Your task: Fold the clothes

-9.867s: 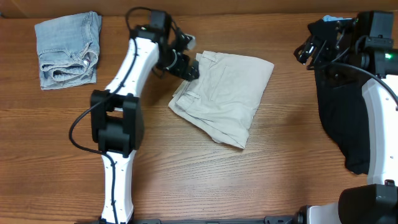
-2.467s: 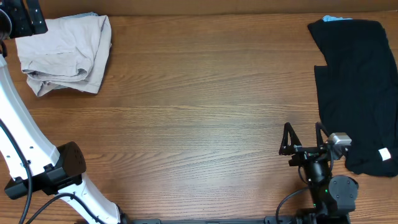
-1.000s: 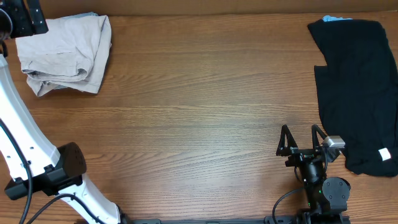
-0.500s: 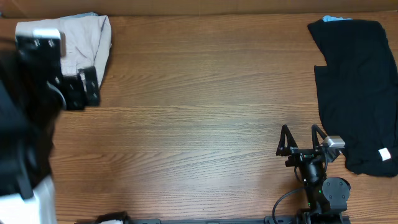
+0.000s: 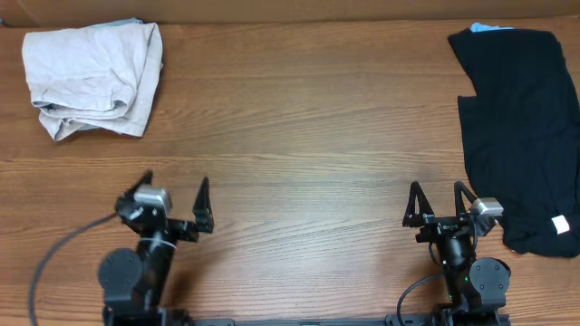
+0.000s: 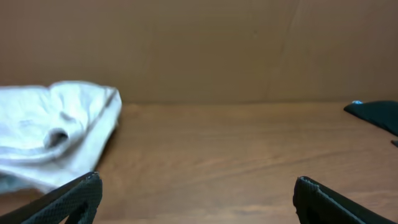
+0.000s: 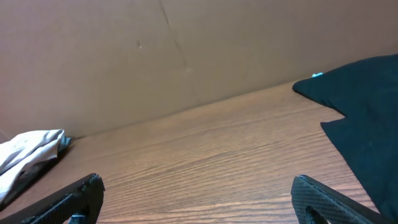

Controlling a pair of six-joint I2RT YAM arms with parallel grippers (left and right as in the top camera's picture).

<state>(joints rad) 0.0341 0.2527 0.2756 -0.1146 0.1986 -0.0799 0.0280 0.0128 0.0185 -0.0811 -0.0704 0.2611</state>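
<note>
Left gripper [image 5: 175, 188] has withdrawn from the beige shorts [image 5: 91, 77], folded at the far-left corner. Both grippers stand open, empty. Black garment [image 5: 517, 118] lies lengthwise just right of the right gripper [image 5: 437, 195], the nearer arm.

Even, soft light, faint shadows; overhead sharp, left wrist view slightly blurred.

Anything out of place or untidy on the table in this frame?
The beige shorts in the far-left corner are folded but lumpy, lower edge rumpled. The black garment on the right lies spread unfolded, white label showing. The left gripper and right gripper sit open, holding nothing.
</note>
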